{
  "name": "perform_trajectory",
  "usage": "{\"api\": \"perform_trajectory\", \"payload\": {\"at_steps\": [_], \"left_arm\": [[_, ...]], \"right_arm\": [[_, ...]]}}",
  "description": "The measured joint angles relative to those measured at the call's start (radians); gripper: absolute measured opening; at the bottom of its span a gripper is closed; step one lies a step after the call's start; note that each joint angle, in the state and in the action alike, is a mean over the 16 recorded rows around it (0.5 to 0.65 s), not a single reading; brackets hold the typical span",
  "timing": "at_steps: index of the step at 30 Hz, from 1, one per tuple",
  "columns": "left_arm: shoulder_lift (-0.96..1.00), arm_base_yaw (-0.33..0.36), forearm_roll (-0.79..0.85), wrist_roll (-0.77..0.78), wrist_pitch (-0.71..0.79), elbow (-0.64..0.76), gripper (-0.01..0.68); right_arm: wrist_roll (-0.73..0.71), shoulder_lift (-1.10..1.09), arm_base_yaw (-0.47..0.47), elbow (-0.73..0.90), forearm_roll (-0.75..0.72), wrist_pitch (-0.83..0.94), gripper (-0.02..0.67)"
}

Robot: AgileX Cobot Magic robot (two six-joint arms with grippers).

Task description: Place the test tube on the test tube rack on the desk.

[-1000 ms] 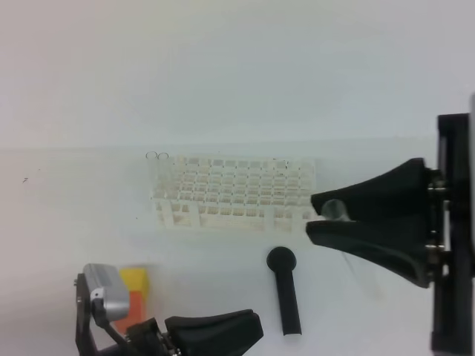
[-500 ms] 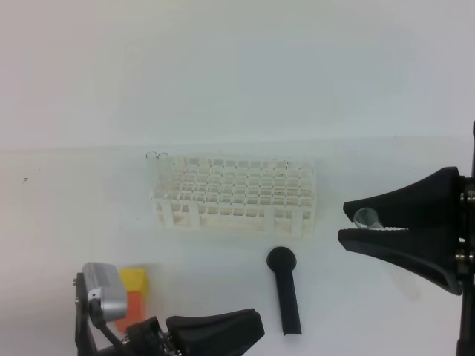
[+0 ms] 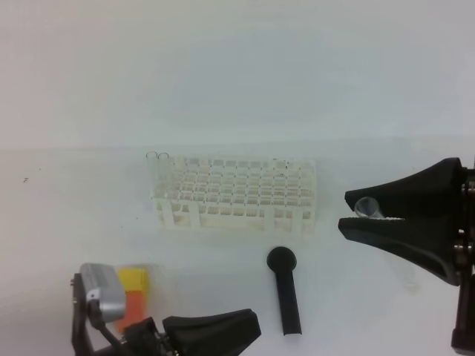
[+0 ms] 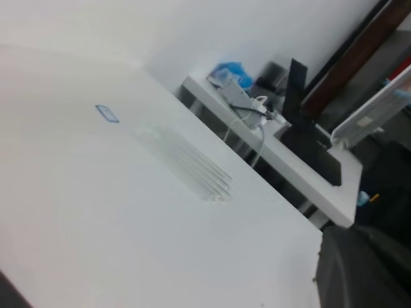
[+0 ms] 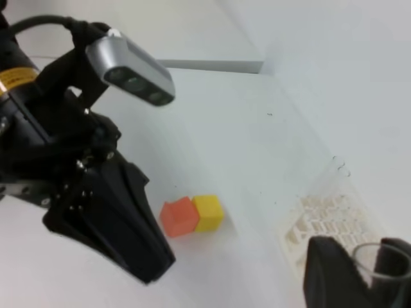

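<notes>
Right of the test tube rack (image 3: pixel 234 194), the right fingers (image 3: pixel 356 213) pinch the test tube (image 3: pixel 367 208) above the worktop (image 3: pixel 74 222); left fingers (image 3: pixel 223 326) are pressed together.

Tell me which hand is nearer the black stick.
Left. The left hand sits just beside the black stick's lower end, at the bottom of the overhead view. The right hand, gripping the test tube, is farther off, up and to the stick's right.
</notes>
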Motion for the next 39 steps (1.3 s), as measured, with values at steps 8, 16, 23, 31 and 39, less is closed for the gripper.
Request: {"api": "perform_trajectory", "payload": {"at_steps": [8,16,23,31,39], "left_arm": [[-0.188,0.082,0.125,0.001,0.088,0.000,-0.001],[-0.491,0.299,0.363,0.001,0.128,0.000,-0.001],[-0.733,0.501,0.536,0.001,0.122,0.000,-0.001],[-0.895,0.626,0.676,0.002,0.113,0.000,-0.001],[-0.944,0.657,0.834,0.002,0.115,0.000,-0.001]], "right_arm": [[0.001,0.000,0.000,0.002,-0.004,-0.009,0.122],[0.002,0.019,0.000,0.003,-0.007,-0.023,0.122],[0.002,0.069,0.000,0.004,-0.006,-0.043,0.122],[0.000,0.125,0.000,0.006,-0.002,-0.060,0.122],[-0.003,0.140,0.000,0.007,0.004,-0.072,0.122]]}}
